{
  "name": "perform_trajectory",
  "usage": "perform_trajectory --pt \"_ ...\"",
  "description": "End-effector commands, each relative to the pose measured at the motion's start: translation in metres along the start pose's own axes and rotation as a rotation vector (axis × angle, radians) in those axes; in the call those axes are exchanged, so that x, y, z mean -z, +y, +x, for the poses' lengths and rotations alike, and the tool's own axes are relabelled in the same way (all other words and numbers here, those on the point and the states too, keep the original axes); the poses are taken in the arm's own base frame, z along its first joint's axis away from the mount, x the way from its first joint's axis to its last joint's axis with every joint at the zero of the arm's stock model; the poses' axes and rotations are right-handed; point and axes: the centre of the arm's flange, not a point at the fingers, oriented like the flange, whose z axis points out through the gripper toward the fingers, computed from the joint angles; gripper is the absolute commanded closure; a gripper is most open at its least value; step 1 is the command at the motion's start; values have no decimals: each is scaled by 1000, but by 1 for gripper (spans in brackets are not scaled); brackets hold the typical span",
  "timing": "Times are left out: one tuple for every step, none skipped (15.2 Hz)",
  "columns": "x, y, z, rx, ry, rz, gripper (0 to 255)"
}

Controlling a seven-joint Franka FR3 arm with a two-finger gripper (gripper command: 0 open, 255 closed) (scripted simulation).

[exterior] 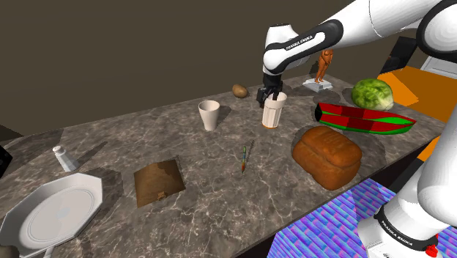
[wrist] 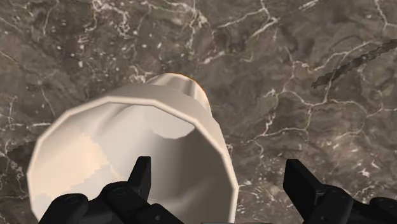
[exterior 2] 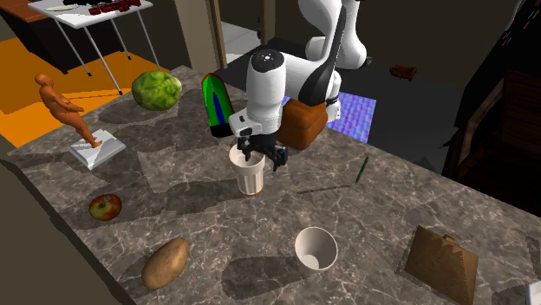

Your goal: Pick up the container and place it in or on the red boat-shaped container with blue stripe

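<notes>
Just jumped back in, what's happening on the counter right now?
The arm's black gripper is at the rim of the tall cream cup, which stands upright on the marble counter. Its fingers are open and straddle the cup's wall, one inside, one outside, not yet clasping. The red boat-shaped container lies apart, near the bread loaf.

You're working in strong light from one side; long, hard-edged shadows stretch from the objects on the dark marble counter (exterior: 220,192).
</notes>
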Motion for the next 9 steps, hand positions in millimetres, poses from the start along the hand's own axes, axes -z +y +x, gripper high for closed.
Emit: perform_trajectory --pt "0 0 0 0 0 0 0" --pt "0 0 0 0 0 0 0" --pt "0 0 0 0 0 0 255" --pt "0 0 0 0 0 0 255" --pt "0 0 0 0 0 0 255" --pt "0 0 0 0 0 0 255" --pt "0 0 0 0 0 0 255" --pt "0 0 0 0 0 0 255" --pt "0 0 0 0 0 0 255"
